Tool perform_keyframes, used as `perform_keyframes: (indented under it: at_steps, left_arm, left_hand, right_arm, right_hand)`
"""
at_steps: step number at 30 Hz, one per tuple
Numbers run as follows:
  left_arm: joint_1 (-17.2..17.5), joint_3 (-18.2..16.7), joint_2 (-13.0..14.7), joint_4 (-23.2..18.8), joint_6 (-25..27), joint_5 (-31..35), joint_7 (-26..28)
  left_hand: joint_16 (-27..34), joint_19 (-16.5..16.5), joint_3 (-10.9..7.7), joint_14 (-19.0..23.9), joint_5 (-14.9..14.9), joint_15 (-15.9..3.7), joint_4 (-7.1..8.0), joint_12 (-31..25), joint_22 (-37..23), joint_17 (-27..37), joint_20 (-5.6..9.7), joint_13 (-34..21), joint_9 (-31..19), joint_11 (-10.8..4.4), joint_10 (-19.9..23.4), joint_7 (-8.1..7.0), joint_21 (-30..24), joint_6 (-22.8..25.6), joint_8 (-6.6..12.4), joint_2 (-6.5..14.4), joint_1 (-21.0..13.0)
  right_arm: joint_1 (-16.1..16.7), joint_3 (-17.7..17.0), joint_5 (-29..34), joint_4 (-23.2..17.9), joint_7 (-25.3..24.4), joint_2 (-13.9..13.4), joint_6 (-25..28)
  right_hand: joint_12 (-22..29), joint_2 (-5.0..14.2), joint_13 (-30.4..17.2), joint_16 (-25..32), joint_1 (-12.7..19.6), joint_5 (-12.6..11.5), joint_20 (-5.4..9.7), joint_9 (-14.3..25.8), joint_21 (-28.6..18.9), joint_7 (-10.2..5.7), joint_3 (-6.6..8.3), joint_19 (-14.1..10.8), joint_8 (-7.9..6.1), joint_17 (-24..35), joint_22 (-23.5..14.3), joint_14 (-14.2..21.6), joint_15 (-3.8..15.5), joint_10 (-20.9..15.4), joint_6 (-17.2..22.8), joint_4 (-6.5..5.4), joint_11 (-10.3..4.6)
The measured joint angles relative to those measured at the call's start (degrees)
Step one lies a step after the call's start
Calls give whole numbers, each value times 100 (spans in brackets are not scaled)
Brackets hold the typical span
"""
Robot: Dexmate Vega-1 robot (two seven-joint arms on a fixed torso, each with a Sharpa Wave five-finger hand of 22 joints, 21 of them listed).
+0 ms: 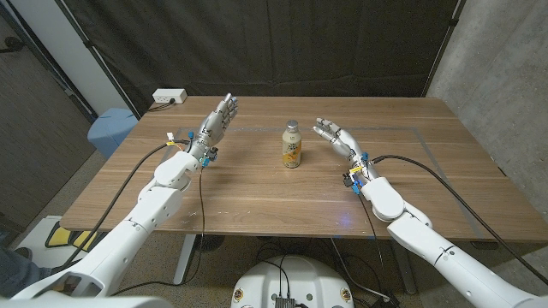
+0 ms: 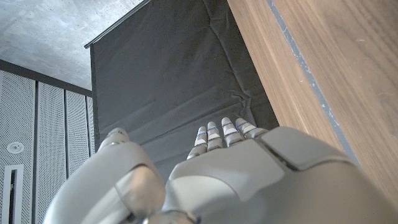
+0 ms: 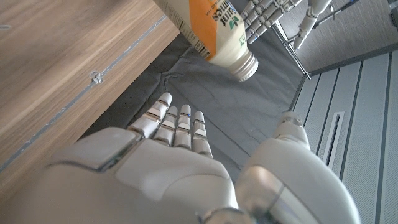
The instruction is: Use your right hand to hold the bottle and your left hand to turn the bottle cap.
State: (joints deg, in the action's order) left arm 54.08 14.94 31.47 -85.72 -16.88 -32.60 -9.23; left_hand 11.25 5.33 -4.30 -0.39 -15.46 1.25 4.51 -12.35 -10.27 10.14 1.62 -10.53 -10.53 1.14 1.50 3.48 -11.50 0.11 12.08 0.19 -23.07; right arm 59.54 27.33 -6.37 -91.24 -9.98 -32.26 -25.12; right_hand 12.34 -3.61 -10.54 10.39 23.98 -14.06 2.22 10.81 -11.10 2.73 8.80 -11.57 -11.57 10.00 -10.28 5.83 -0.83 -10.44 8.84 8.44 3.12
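Table [image 1: 257,192] of wood carries the work; I see a black curtain [image 1: 257,43] behind it and a white power strip [image 1: 169,97] at its far left corner. My left hand [image 1: 216,122] hangs raised left of centre, fingers apart, holding nothing. My right hand [image 1: 334,135] hangs right of centre, fingers spread, also empty. Bottle [image 1: 292,145] stands upright at mid-table between both hands, long axis vertical, white cap [image 1: 292,125] pointing up, clear of each hand.
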Motion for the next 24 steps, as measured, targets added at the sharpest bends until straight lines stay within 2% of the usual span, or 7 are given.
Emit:
perform_keyframes:
  at_steps: [2,3,4,12,19,20,24]
  left_arm:
    - [0,0,0,0,-33,-5,0]
    - [41,0,-29,37,-39,-5,3]
    - [64,-14,-29,21,-53,-7,13]
    - [156,-71,-30,-33,-125,-20,87]
    - [162,-72,-37,-33,-154,-40,86]
    - [164,-69,-67,-5,-158,-40,86]
    - [179,-65,-82,-3,-163,-40,99]
  left_hand:
    - [0,-22,0,0,0,0,0,0,0,0,-22,0,0,0,0,0,0,0,0,2,-2]
    - [0,-32,0,0,22,0,0,0,0,0,-32,0,0,0,0,0,0,0,0,39,-39]
    - [0,-31,0,0,22,0,0,0,0,0,-31,0,0,0,0,0,0,0,0,39,-40]
    - [0,-31,0,-1,22,-1,0,0,0,0,-31,0,0,0,0,0,0,0,0,38,-39]
    - [0,-31,0,-1,43,-1,0,0,1,7,-31,0,0,0,-1,0,0,0,0,38,-39]
    - [0,-31,0,-1,43,-1,0,0,1,12,-31,0,0,0,-1,0,0,-1,0,38,-38]
    - [0,-9,0,20,43,-23,0,0,1,15,-53,0,0,0,-1,-13,0,12,0,53,-53]
  right_arm:
    - [-47,76,0,10,0,-13,0]
    - [-80,134,586,10,-457,-29,150]
    - [-105,180,664,10,-501,-43,210]
    - [-248,472,1016,-81,-747,-144,579]
    - [-370,686,1084,-107,-747,-214,579]
    - [-389,720,1281,-107,-959,-223,863]
    - [-454,823,1389,-103,-1044,-243,987]
  right_hand:
    - [0,-5,0,0,5,-14,5,0,0,37,-19,40,37,0,0,-67,-16,22,-92,10,-16]
    - [0,-5,0,0,5,-21,13,0,0,63,-19,48,37,0,0,-76,-25,45,-118,10,6]
    - [0,-15,0,0,15,-36,13,0,0,74,-30,48,37,0,0,-76,-25,63,-129,-1,23]
    - [0,-28,0,0,28,-58,13,-1,0,128,-43,48,37,0,0,-76,-25,61,-138,-14,66]
    - [0,-44,1,0,44,-80,13,-1,0,128,-59,47,37,0,1,-76,-25,61,-138,-30,66]
    - [0,-58,1,0,58,-80,-2,-1,0,126,-59,61,37,0,1,-76,-25,61,-139,-30,66]
    - [-27,-80,1,0,80,-80,5,-2,0,64,-60,100,37,0,1,-99,-48,82,-202,-29,45]
